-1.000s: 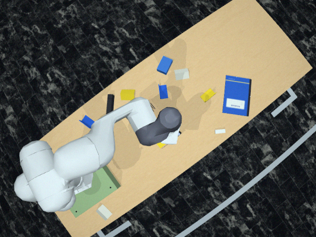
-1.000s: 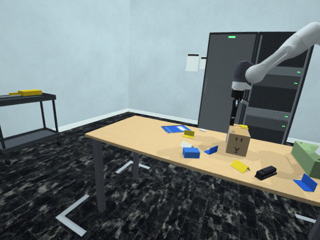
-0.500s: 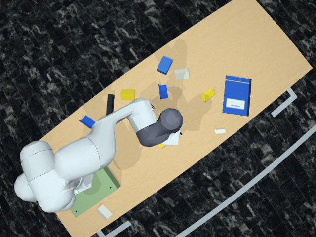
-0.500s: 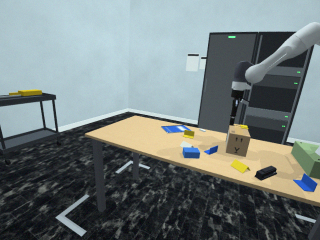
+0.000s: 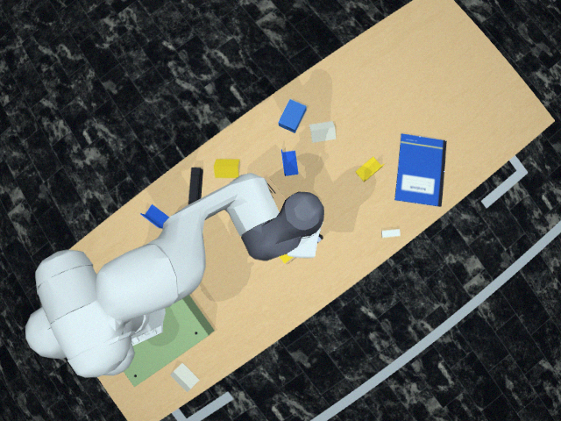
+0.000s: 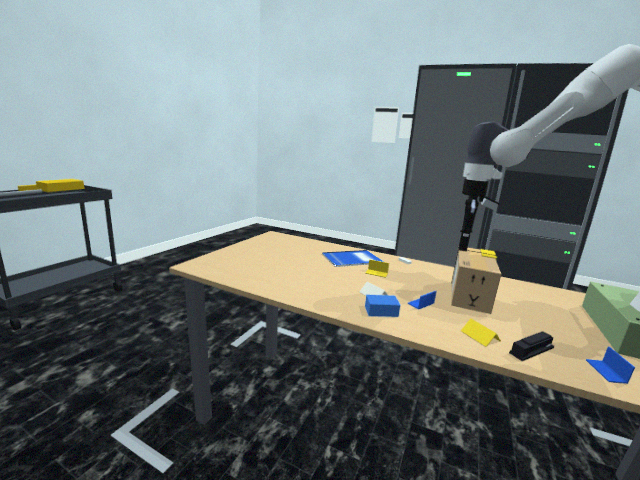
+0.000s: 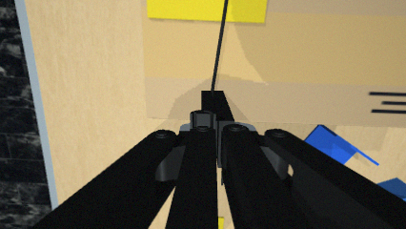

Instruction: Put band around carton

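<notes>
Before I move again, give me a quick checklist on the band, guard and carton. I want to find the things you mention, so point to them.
1. Jaws shut on the band [image 7: 219, 45]: ok, it runs to the closed tips.
2. Band crosses the corner guard [image 5: 286, 259] [image 6: 488, 253] [image 7: 206, 10]: ok, it passes over the yellow face in the wrist view.
3. Band square to the carton [image 6: 475, 284] [image 7: 181, 48]: not ok, it slants across the top.
4. Guard fully seated on its edge: cannot tell, its outer side is hidden.
5. Carton level: ok, it looks upright on the table [image 5: 452, 67] [image 6: 248, 268].
6. Band seated down the far side: cannot tell, out of sight.
</notes>
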Available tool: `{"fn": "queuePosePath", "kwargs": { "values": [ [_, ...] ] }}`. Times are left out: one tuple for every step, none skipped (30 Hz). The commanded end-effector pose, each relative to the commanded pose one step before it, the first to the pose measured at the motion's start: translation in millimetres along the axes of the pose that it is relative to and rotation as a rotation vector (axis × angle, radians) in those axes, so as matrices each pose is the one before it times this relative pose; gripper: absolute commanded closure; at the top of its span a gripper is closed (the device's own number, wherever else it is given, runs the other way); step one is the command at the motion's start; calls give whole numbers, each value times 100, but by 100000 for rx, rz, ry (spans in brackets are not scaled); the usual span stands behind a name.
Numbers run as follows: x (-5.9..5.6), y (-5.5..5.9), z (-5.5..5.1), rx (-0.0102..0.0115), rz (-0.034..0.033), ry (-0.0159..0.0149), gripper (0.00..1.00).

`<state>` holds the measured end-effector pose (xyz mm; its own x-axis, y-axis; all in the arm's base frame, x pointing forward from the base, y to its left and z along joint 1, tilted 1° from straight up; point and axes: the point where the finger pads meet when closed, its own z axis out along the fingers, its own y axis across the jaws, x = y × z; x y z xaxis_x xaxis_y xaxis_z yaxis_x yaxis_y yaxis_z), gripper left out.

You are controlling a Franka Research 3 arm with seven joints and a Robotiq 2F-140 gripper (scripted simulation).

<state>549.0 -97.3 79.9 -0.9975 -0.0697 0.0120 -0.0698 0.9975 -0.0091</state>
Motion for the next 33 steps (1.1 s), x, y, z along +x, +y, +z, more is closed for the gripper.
{"fn": "queuePosePath", "kwargs": {
  "values": [
    [32,47,-30,-120,49,66,90],
    [0,0,0,0,0,0,90],
    [0,0,0,0,0,0,90],
    [0,0,0,0,0,0,90],
    [-1,21,0,0,0,0,90],
    [-3,80,0,0,0,0,90],
    [-3,80,0,0,0,0,90],
    [-1,21,0,0,0,0,90],
    [0,0,0,0,0,0,90],
    [0,0,0,0,0,0,90],
    [0,0,0,0,0,0,90],
    [0,0,0,0,0,0,90],
    [0,0,0,0,0,0,90],
    [0,0,0,0,0,0,90],
    [0,0,0,0,0,0,90],
    [0,0,0,0,0,0,90],
    [0,0,0,0,0,0,90],
    [0,0,0,0,0,0,90],
    [0,0,0,0,0,0,90],
    [0,0,0,0,0,0,82],
    [0,0,0,0,0,0,82],
    [0,0,0,0,0,0,82],
    [0,0,0,0,0,0,82],
    [0,0,0,0,0,0,82],
    [0,0,0,0,0,0,82],
    [0,0,0,0,0,0,82],
    [0,0,0,0,0,0,82],
    [0,0,0,0,0,0,82],
    [0,0,0,0,0,0,82],
    [0,0,0,0,0,0,82],
    [0,0,0,0,0,0,82],
    [0,0,0,0,0,0,82],
    [0,0,0,0,0,0,82]
  ]
}}
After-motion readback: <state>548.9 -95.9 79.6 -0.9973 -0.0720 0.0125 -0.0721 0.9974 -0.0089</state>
